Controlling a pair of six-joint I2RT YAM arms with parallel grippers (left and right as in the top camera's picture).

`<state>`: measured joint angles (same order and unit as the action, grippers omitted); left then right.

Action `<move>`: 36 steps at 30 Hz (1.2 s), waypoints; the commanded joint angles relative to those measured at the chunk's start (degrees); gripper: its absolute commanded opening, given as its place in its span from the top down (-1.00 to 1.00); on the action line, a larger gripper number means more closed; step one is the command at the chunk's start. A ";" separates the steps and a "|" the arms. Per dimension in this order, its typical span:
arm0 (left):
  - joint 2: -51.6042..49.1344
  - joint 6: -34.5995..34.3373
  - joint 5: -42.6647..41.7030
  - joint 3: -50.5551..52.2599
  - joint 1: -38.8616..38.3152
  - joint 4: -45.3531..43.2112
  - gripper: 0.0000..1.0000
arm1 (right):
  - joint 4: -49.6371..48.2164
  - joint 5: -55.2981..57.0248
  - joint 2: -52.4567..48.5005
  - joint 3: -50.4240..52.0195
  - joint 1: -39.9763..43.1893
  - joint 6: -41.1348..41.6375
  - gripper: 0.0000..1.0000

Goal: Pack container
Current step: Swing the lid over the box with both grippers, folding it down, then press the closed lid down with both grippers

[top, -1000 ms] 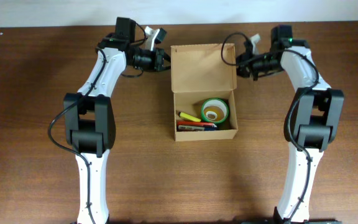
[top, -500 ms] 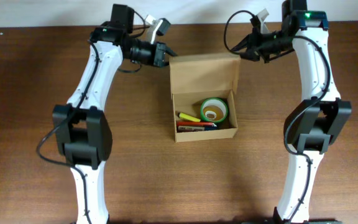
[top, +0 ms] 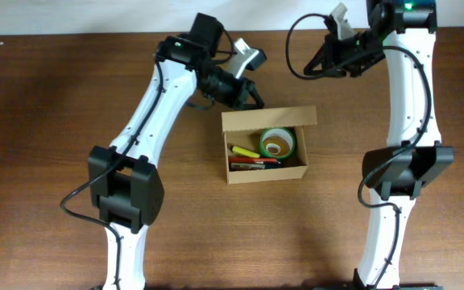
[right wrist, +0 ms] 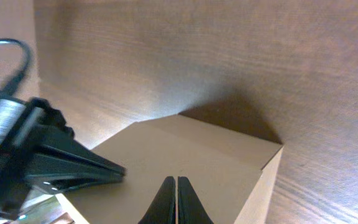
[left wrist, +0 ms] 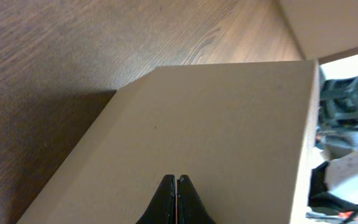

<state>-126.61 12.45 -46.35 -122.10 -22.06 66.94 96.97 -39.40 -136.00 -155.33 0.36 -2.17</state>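
The container [top: 265, 171] is a brown cardboard box in the middle of the table. Its lid flap [top: 269, 118] stands raised along the far edge. Inside lie a green tape roll [top: 277, 145], a yellow marker [top: 246, 151] and red markers [top: 254, 162]. My left gripper [top: 255, 104] is shut and empty, its tips just behind the middle of the flap's top edge. In the left wrist view the shut tips [left wrist: 176, 179] point onto the flap's outer face [left wrist: 216, 118]. My right gripper [top: 309, 71] is shut and empty, above and behind the flap's right end. In the right wrist view its tips [right wrist: 175, 180] hang over the flap [right wrist: 210, 155].
Brown wooden table [top: 47, 121] spreads all around the box. The left arm [top: 155, 105] reaches in from the left and the right arm [top: 409, 89] from the right. The left gripper's black fingers [right wrist: 73, 165] show at the left of the right wrist view.
The lid flap has swung up from lying flat behind the box to standing raised. My left gripper moved right and nearer behind it. My right gripper rose and pulled back.
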 commanded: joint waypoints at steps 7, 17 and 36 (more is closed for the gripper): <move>4.39 1.36 10.19 -0.59 -5.22 5.38 0.96 | 0.35 11.98 13.03 -1.75 -1.51 1.88 0.92; 5.79 -0.07 25.20 -0.59 -11.45 11.10 0.97 | 0.37 25.44 26.25 2.67 -2.23 7.17 0.93; 27.65 -2.95 46.14 32.17 -12.66 0.33 0.97 | -0.33 26.62 37.18 41.97 -5.62 5.62 0.93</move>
<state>-100.22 10.44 -2.17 -95.04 -34.81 68.75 96.88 -13.47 -100.62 -116.55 -2.63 4.25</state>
